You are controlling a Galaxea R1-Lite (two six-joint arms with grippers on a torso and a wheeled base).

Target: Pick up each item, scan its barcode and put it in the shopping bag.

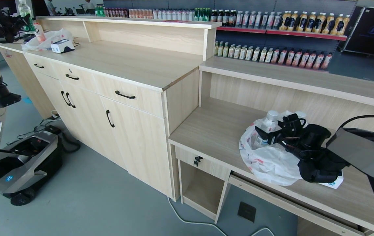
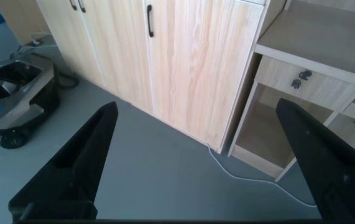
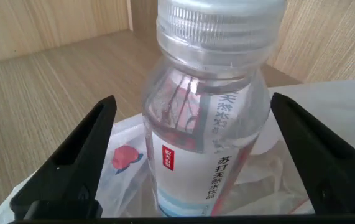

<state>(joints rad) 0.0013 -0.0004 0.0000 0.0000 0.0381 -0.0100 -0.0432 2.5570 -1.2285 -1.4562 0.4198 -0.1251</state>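
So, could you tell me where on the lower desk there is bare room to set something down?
Bare: the lower desk between the tall cabinet and the shopping bag. Crowded: the right side, where the bag, a bottle and the open right claw are.

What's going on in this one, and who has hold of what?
The right gripper is open around a clear plastic bottle with a white cap, one finger on each side, neither touching it. The bottle stands upright amid the crumpled white plastic shopping bag on the low light-wood counter. The left gripper hangs open over the grey floor, holding nothing.
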